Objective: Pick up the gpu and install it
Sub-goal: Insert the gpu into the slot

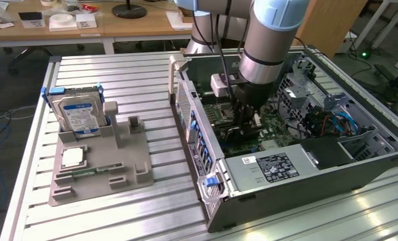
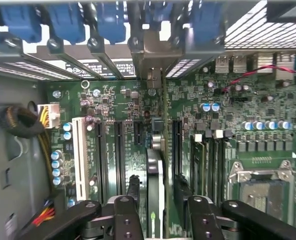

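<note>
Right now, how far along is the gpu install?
Done: the gpu is off the parts stand and inside the computer case, standing edge-on over the green board.
In hand: the gripper straddles the card, jaws either side; whether they grip it, I cannot tell.
Left: full seating is not visible.

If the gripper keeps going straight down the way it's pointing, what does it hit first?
Most likely the gpu, the thin card standing edge-on between the gripper fingers. Right below it lies the motherboard with its slots. Depth is hard to judge here.
</note>
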{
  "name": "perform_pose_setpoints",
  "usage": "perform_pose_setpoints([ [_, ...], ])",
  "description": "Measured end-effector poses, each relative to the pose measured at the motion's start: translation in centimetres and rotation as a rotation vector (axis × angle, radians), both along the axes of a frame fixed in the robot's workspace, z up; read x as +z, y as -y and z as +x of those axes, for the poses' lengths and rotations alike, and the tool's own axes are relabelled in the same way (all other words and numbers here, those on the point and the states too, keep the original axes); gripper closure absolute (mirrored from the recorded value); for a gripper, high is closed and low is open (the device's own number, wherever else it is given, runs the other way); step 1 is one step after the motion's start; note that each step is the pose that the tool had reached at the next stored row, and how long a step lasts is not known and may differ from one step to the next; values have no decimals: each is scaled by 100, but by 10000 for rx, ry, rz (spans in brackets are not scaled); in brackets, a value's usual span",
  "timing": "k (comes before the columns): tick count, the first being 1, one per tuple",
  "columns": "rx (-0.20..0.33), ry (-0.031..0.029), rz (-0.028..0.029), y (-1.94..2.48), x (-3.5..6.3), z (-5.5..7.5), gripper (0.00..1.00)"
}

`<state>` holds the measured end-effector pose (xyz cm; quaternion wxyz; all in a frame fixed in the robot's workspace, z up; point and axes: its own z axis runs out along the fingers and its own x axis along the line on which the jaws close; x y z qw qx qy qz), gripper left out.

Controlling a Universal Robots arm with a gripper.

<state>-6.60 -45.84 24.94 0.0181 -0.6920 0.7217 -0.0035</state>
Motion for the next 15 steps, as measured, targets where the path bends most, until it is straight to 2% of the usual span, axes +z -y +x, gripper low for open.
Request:
perform_pose_setpoints([
  [7,0,85,0,0,220,0,58],
  [10,0,104,10,-1,225,0,58],
  [11,0,104,10,-1,225,0,60],
  [12,-1,103,9,0,226,0,66],
  [13,0,103,8,0,226,0,66],
  [15,0,102,8,0,226,0,78],
])
